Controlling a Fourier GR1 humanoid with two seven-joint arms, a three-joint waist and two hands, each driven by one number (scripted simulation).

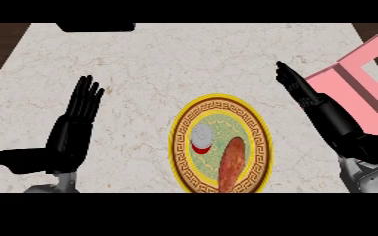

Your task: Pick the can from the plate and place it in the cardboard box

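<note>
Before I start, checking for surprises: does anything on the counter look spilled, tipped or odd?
Nothing spilled or tipped. The can stands upright on the plate, a reddish-brown food item beside it. Only oddity: the box is pink, not brown.

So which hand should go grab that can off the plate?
Probably the right hand: the pink box sits right beside it, and the can on the plate lies between both hands. The left hand is across the plate from the box.

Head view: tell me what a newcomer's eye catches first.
The ornate yellow-rimmed plate at lower centre stands out most, carrying a grey-topped can next to a brown oblong food item. A pink box sits at the right edge, close to the open right robot hand.
</note>
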